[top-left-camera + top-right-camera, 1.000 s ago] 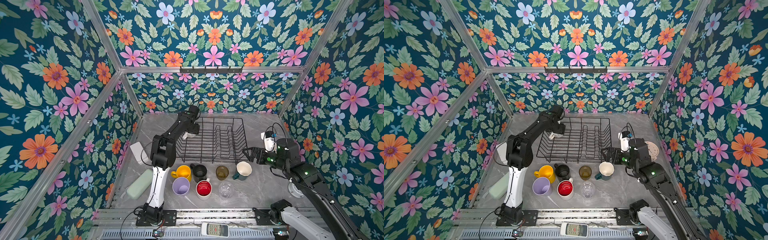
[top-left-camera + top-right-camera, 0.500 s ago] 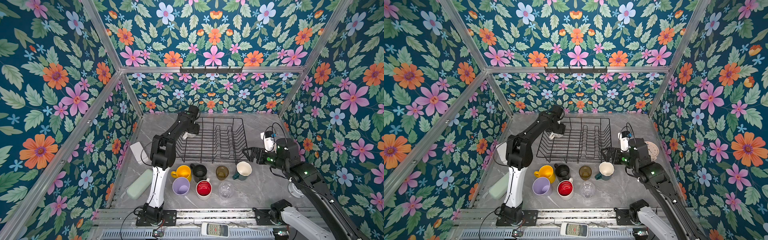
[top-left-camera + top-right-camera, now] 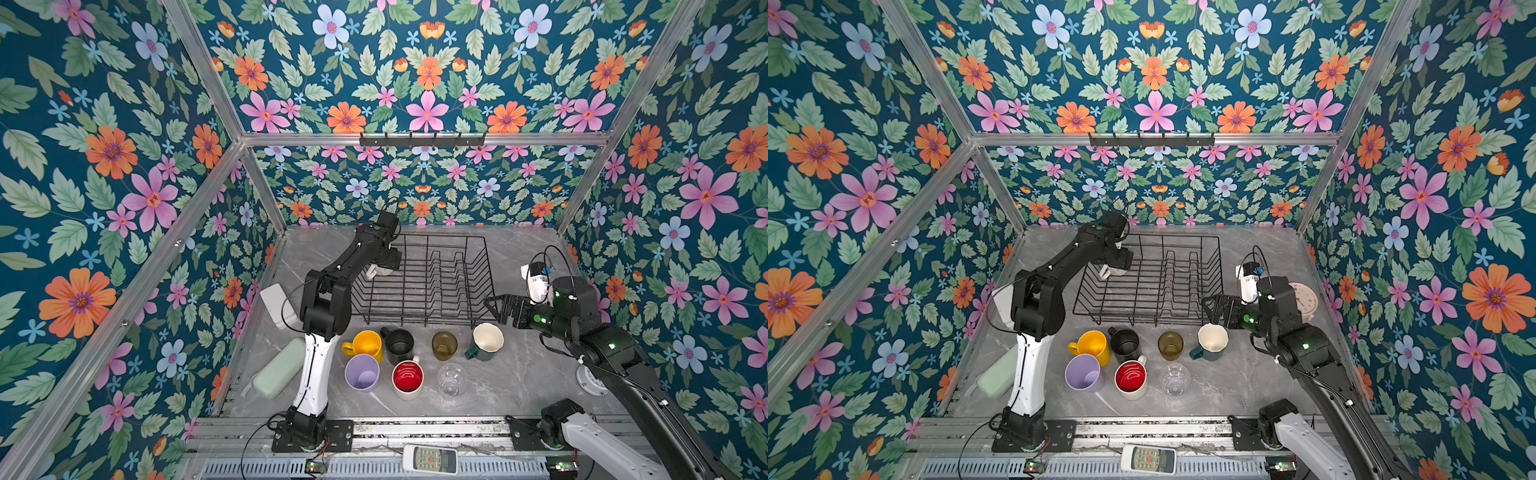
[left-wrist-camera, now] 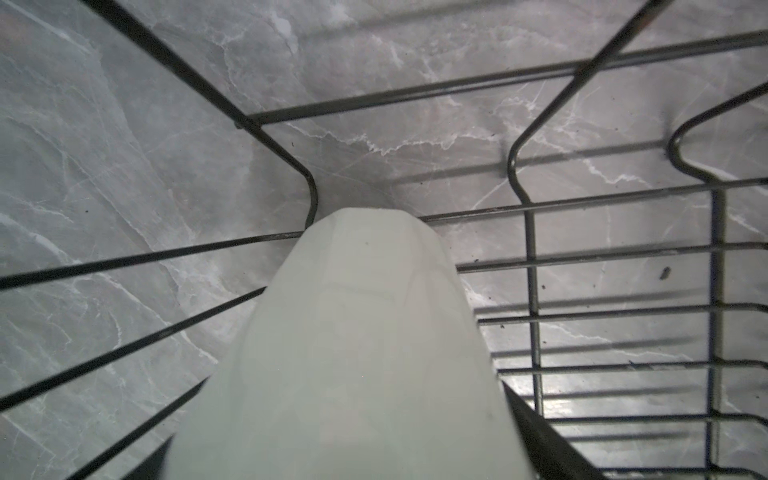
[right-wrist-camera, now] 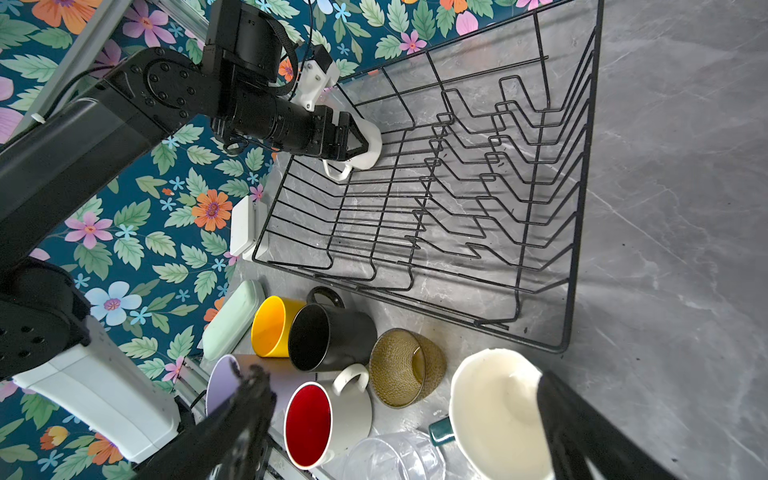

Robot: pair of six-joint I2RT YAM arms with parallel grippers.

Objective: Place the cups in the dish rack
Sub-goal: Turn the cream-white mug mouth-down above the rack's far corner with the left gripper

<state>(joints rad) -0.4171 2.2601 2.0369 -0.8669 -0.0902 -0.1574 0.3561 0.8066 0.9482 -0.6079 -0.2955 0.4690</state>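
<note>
So the white mug [image 4: 357,353] is down in the dish rack [image 5: 582,195], in the rack's upper-left corner in both top views, with its handle sticking out sideways. The left gripper [image 5: 362,145] has a finger on either side of it. Honestly I can't tell whether the fingers are pressing on the mug or just sitting beside it, as the wrist view only shows dark finger edges right up against the white.

The other seven cups stand on the grey table just below the rack in two rows. The upper row is the yellow mug [image 3: 365,343], black mug [image 3: 400,345], amber-olive tumbler [image 3: 444,345] and green/white mug [image 3: 487,338]. The lower row is the lilac tumbler [image 3: 362,372], white/red mug [image 3: 407,377] and clear glass [image 3: 452,378].

The right gripper [image 3: 492,307] hangs just above the green/white mug at the rack's lower-right corner, fingers spread wide and holding nothing.
</note>
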